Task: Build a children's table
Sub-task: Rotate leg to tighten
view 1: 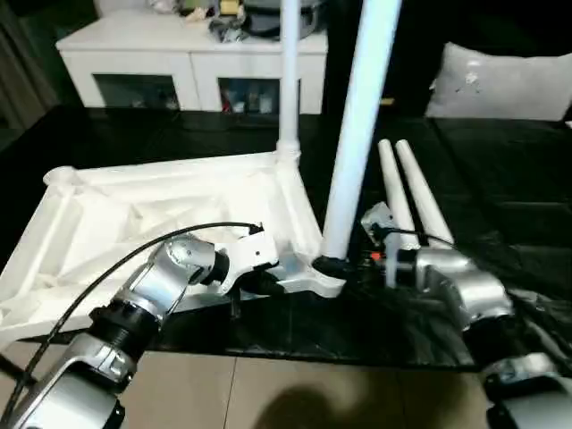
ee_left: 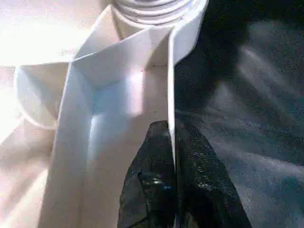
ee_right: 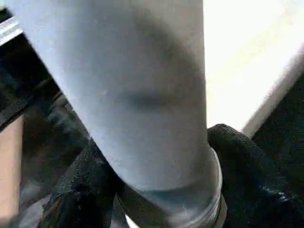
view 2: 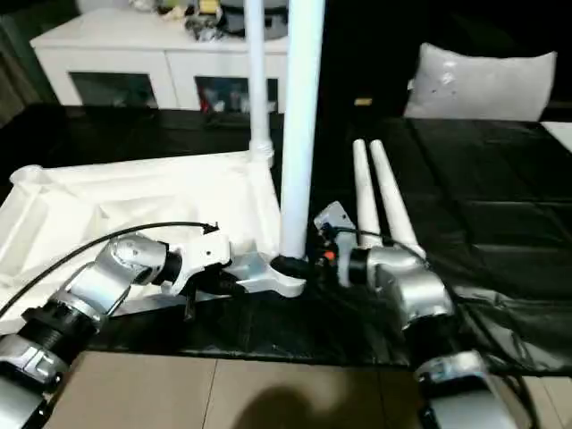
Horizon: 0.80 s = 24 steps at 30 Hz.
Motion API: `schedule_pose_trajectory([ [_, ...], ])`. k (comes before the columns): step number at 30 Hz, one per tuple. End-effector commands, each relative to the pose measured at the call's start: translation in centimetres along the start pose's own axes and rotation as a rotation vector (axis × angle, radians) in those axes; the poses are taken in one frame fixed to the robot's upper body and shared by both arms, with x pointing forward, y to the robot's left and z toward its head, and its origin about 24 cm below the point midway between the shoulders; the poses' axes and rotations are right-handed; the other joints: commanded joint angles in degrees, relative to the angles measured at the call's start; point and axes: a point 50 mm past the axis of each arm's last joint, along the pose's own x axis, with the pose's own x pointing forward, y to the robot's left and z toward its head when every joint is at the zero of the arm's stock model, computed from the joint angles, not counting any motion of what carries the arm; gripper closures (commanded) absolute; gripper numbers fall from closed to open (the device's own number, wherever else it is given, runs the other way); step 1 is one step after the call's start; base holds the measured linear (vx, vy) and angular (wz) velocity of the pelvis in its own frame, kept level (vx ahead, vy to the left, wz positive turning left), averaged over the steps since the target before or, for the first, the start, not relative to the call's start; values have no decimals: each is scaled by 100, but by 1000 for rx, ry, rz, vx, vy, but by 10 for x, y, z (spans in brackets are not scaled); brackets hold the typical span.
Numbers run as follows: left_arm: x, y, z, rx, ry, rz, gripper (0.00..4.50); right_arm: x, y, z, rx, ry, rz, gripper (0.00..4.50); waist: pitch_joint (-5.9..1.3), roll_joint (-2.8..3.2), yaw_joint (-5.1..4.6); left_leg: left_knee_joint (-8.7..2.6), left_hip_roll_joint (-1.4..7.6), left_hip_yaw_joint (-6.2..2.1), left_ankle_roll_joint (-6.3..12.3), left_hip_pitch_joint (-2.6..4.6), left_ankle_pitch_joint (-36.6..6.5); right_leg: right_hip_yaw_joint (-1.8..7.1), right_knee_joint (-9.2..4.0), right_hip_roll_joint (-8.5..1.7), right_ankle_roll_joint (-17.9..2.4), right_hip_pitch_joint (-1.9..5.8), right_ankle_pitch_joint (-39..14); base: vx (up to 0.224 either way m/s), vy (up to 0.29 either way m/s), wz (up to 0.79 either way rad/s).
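Note:
The white table top (view 1: 161, 214) lies upside down on the black surface, ribbed underside up. One white leg (view 1: 289, 80) stands upright in its far right corner socket. A second leg (view 1: 357, 134) stands at the near right corner socket (view 1: 320, 279), leaning slightly; my right gripper (view 1: 338, 266) is shut on its lower end, the black fingers (ee_right: 242, 161) wrapping it. My left gripper (view 1: 268, 284) is shut on the top's near rim wall (ee_left: 170, 95) just beside that corner. Two more legs (view 1: 409, 201) lie side by side behind my right arm.
A white low cabinet with glass doors (view 1: 192, 63) stands at the back with clutter on it. A grey cushion (view 1: 505, 85) rests at the back right. The black surface ends at a near edge above tan floor (view 1: 295, 393).

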Motion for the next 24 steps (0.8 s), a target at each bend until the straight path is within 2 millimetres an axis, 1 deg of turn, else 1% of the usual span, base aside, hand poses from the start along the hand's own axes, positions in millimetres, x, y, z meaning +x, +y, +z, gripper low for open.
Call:
schedule_pose_trajectory([
  [1, 22, -14, 14, -112, -70, 42, 450, 4, -10, -46, 184, 145, -272, 193, -32, -10, -48, -438, 208, -193, -184, 37, -2741, 189, -812, -461, -252, -4, -4191, 0, 0, 0],
  [2, 29, -17, 20, -141, -90, 60, 450, 8, -11, -46, 214, 130, -316, 193, -15, -1, -138, -402, 188, -213, -193, 117, -3013, 81, -910, -447, -117, -50, -4405, 0, 0, 0],
  [3, 36, -20, 25, -161, -106, 75, 450, 12, -11, -46, 238, 119, -351, 193, -42, 29, -230, -430, 205, -246, -159, 117, -3169, 14, -919, -425, -108, 10, -4079, 0, 0, 0],
  [4, 38, -21, 28, -168, -113, 81, 450, 14, -11, -46, 247, 115, -364, 193, -50, 71, -301, -498, 245, -294, -125, 31, -3358, -52, -899, -401, -101, 110, -3672, -45, 66, -10],
  [5, 48, -26, 37, -180, -138, 89, 450, 19, -11, -45, 272, 110, -397, 193, -43, 136, -337, -557, 291, -324, -117, 38, -3654, -39, -879, -395, -155, 120, -3405, -26, 65, -9],
  [6, 48, -26, 37, -180, -138, 89, 450, 19, -11, -45, 272, 110, -397, 193, -33, 121, -367, -540, 275, -320, -121, 94, -3797, -72, -931, -384, -158, 80, -3390, -26, 65, -9],
  [7, 56, -32, 48, -165, -155, 83, 450, 24, -11, -44, 299, 105, -431, 193, -4, 132, -382, -517, 258, -312, -125, 195, -4023, -146, -1014, -355, -119, 11, -3503, 0, 0, 0],
  [8, 58, -33, 50, -156, -157, 81, 450, 26, -11, -44, 302, 106, -440, 193, 25, 122, -458, -527, 243, -332, -74, 213, -4286, -283, -1065, -332, 32, 54, -3591, 0, 0, 0],
  [9, 60, -34, 52, -138, -148, 82, 450, 28, -10, -44, 295, 117, -452, 193, 41, 169, -459, -579, 278, -344, -85, 203, -4488, -323, -1038, -310, 69, 83, -3565, 0, 0, 0],
  [10, 60, -34, 52, -138, -148, 82, 450, 28, -10, -44, 295, 117, -452, 193, 58, 187, -482, -669, 332, -362, -109, 132, -4718, -327, -939, -288, 66, 153, -3418, 0, 0, 0],
  [11, 60, -35, 53, -130, -137, 88, 450, 30, -9, -45, 288, 124, -464, 193, 85, 191, -308, -1231, 640, -340, -184, -347, -5463, 35, 108, -197, -207, 563, -2181, -83, -17, 4],
  [12, 58, -33, 50, -127, -121, 104, 450, 31, -8, -45, 282, 131, -469, 193, 25, 227, -113, -1308, 640, -251, -189, -357, -5484, 178, 368, -184, -261, 564, -1785, -83, -17, 4],
  [13, 58, -33, 50, -127, -121, 104, 450, 31, -8, -45, 282, 131, -469, 193, 54, 161, 1, -1299, 554, -76, -157, -215, -5237, 312, 299, -158, -289, 363, -2029, -56, -90, 22],
  [14, 56, -30, 45, -122, -99, 125, 450, 31, -7, -46, 280, 138, -474, 193, 107, -258, -84, -14, -28, -19, -138, 641, -3452, 317, -1163, -506, -4, -615, -5159, 39, -141, 15],
  [15, 53, -28, 40, -119, -77, 151, 450, 31, -8, -47, 283, 144, -484, 193, 171, -218, -87, 517, -158, -105, 150, 481, -1611, 411, -1424, -873, 245, -511, -6724, 39, -141, 15],
  [16, 51, -26, 37, -116, -63, 167, 450, 31, -8, -47, 285, 148, -491, 193, 146, -217, -99, 386, -78, -208, 169, 130, -1183, 416, -1273, -1003, 246, -111, -6517, 50, -50, -40],
  [17, 50, -25, 35, -120, -55, 180, 450, 31, -9, -48, 269, 156, -501, 193, 66, -137, -93, -136, 91, -337, 52, -157, -1485, 138, -972, -811, 269, 281, -5369, 83, 65, -56],
  [18, 50, -25, 35, -120, -55, 180, 450, 31, -9, -48, 269, 156, -501, 193, -10, -17, -123, -409, 206, -472, -25, -177, -2265, 45, -742, -533, 237, 281, -3963, 83, 65, -56],
  [19, 50, -25, 35, -122, -53, 184, 450, 31, -9, -48, 257, 155, -502, 193, -40, 82, -119, -463, 265, -448, -44, 31, -2706, 85, -740, -486, -107, 157, -2947, 65, 46, -15],
  [20, 49, -24, 34, -124, -52, 190, 450, 31, -10, -48, 241, 151, -504, 193, -38, 34, -139, -482, 266, -427, -19, 60, -2738, 111, -729, -483, -275, 137, -2632, 0, 0, 0],
  [21, 48, -23, 34, -125, -51, 195, 450, 32, -10, -47, 233, 147, -504, 193, -38, 52, -105, -508, 266, -362, -11, 95, -2623, 139, -741, -498, -537, 123, -2356, 0, 0, 0],
  [22, 47, -22, 34, -125, -49, 200, 450, 32, -11, -47, 226, 141, -503, 158, -20, 27, -121, -526, 267, -345, 1, 69, -2562, 142, -743, -495, -593, 141, -2318, 0, 0, 0],
  [23, 47, -22, 34, -125, -49, 201, 450, 32, -11, -47, 226, 141, -503, 123, 44, 36, -134, -560, 277, -354, -22, 28, -2716, 111, -770, -493, -535, 157, -2657, 0, 0, 0],
  [24, 46, -21, 33, -123, -48, 205, 450, 32, -11, -47, 227, 136, -503, 121, 60, 27, -161, -565, 265, -371, -79, 65, -3037, 89, -814, -496, -391, 140, -3061, 0, 0, 0],
])
